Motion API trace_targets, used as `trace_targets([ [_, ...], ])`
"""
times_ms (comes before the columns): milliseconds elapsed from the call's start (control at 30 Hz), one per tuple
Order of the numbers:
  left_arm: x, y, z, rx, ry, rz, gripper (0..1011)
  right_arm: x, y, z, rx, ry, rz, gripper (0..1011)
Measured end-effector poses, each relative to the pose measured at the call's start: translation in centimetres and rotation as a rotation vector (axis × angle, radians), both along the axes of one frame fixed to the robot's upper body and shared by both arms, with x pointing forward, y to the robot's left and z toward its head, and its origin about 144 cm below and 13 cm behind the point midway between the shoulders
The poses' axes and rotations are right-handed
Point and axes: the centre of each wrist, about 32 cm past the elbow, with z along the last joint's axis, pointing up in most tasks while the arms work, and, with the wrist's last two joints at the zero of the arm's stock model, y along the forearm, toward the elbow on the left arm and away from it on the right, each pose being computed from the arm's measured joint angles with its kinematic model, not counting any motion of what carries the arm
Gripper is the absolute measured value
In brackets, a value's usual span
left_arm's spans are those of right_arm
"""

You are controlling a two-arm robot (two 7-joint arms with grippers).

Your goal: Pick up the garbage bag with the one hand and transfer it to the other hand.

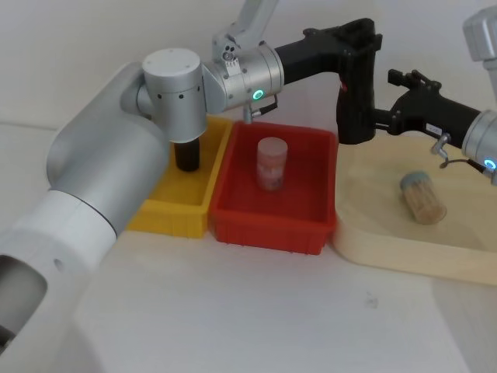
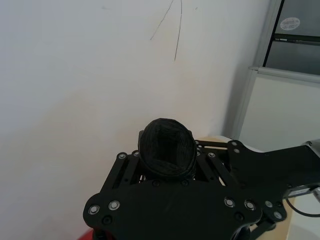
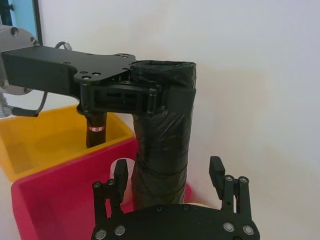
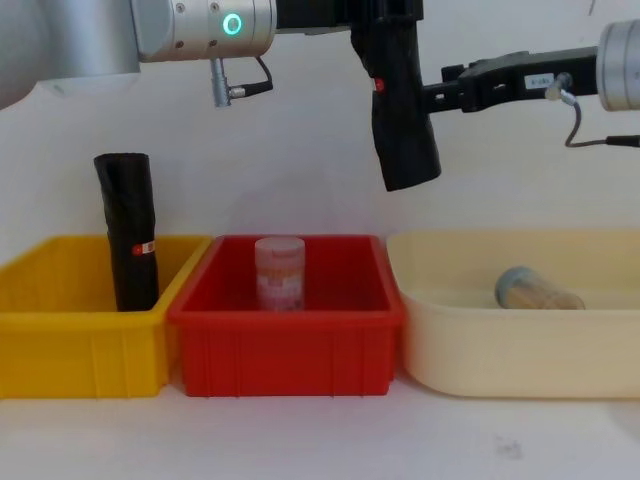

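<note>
- The bag (image 4: 403, 110) hangs in the air above the far right of the red bin (image 4: 290, 345) — a black rolled cylinder, upright with a slight tilt.
- The left gripper (image 3: 150, 97) is clenched around the bag's top end.
- The right gripper (image 3: 170, 187) sits just beside the bag's lower part, fingers (image 3: 216, 172) spread to either side of it and not touching.
- A small red label shows on the bag's upper side — unreadable.
- A second black roll (image 4: 128, 230) with a red-and-white tag stands in the yellow bin (image 4: 80, 345).
</note>
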Motion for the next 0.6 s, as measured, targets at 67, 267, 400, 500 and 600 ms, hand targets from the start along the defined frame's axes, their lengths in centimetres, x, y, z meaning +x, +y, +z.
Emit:
trace_targets([
  [67,0.0,0.0,0.0,0.000,0.000,0.000,363,0.2,0.2,0.1,-0.004,0.000,-0.002,1000],
  [267,0.0,0.0,0.0,0.000,0.000,0.000,363,0.7,0.7,0.4,-0.015,0.002,-0.003,1000],
  [400,0.0,0.0,0.0,0.000,0.000,0.000,363,0.9,1.0,0.6,-0.019,0.006,0.004,1000],
  [500,0.0,0.0,0.0,0.000,0.000,0.000,363,1.2,1.2,0.7,-0.022,0.010,0.010,1000],
  [600,0.0,0.0,0.0,0.000,0.000,0.000,363,1.4,1.4,0.7,-0.026,0.017,0.016,1000],
])
